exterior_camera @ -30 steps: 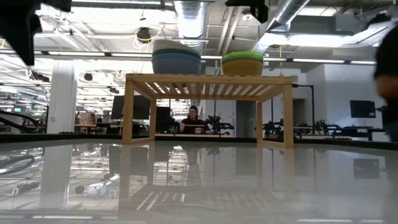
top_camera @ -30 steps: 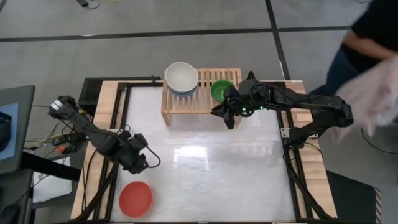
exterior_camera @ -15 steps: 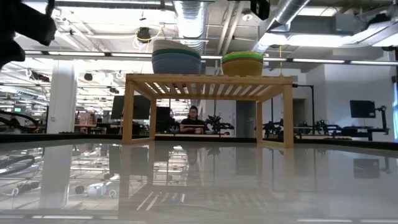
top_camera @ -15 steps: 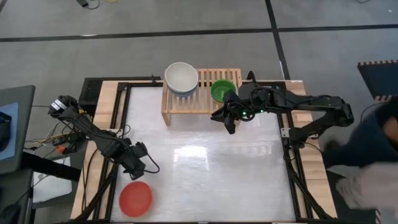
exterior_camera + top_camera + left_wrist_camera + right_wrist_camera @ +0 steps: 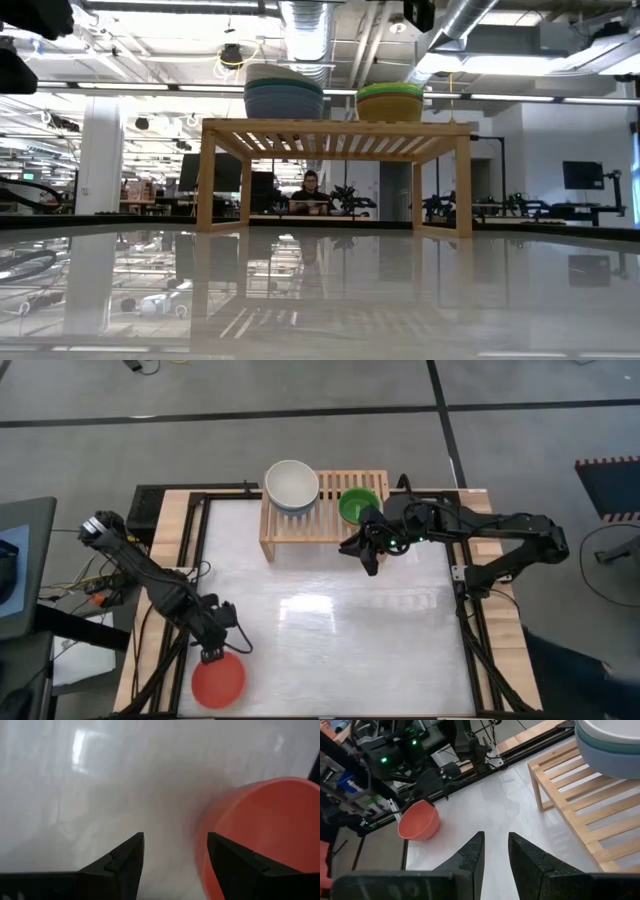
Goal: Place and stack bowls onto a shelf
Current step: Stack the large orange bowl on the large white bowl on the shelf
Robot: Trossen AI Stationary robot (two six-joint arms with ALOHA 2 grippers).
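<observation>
The red bowl sits upright (plain, round) at the table's near left corner. The left gripper hovers at its far rim, fingers spread, grasping nothing. The right gripper, fingers slightly parted and empty, hangs just before the shelf; bare tabletop lies between them.

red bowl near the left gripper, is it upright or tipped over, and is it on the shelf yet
Upright and not on the shelf: the red bowl sits open side up on the table, with the open left gripper at its rim.

No legible text or labels anywhere
</observation>
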